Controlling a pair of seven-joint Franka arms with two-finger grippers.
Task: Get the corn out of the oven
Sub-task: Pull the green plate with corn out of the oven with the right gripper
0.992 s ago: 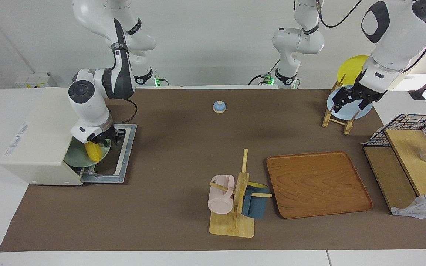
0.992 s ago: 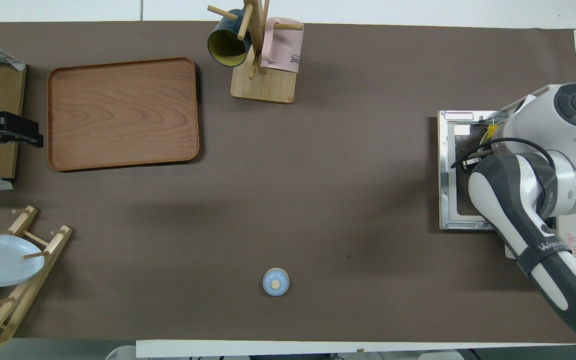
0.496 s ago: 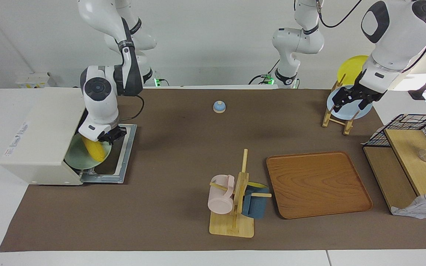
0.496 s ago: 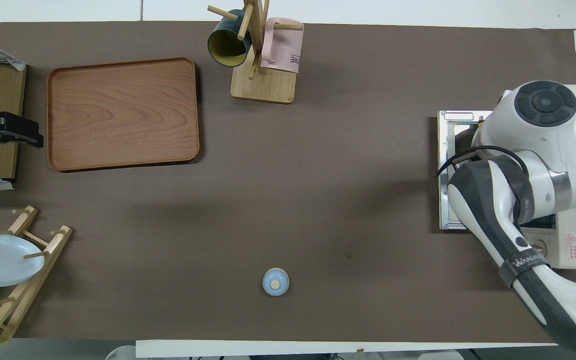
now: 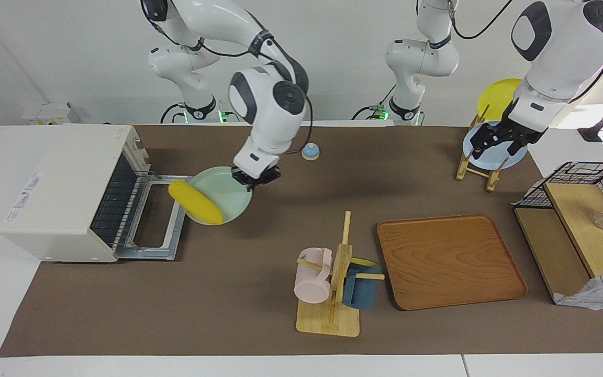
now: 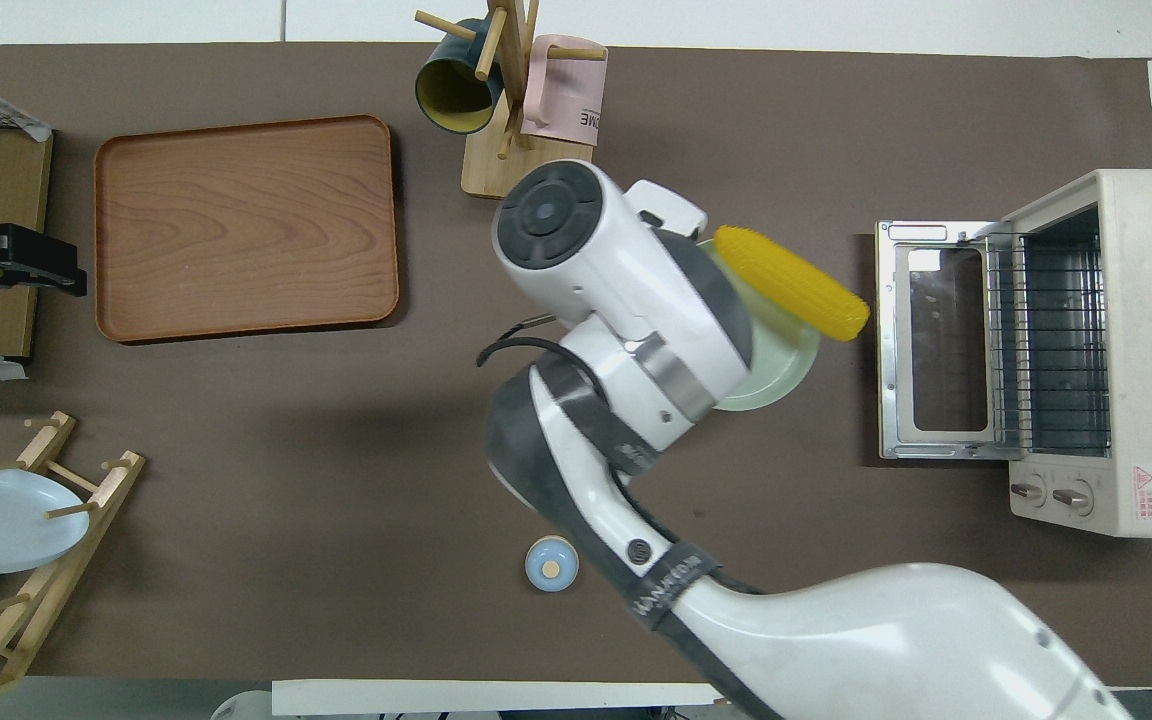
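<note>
Yellow corn [image 5: 195, 208] is riding on a pale green plate [image 5: 228, 184], which the right gripper [image 5: 256, 178] is pinching by its rim, probably to carry both together. Plate and corn are hanging over the mat in front of the open oven [image 5: 66, 191]. The corn is lying at the plate's oven-side edge, well apart from the fingers. The left gripper [image 5: 499, 140] is waiting high up at the dish rack's end of the table; whether its fingers are parted I cannot tell.

High facing camera across table, steep overhead camera, both sharing tabletop [image 5: 259, 293]

Corn [image 5: 195, 207] lies on the plate [image 5: 225, 184], beside the oven [image 5: 66, 191].
</note>
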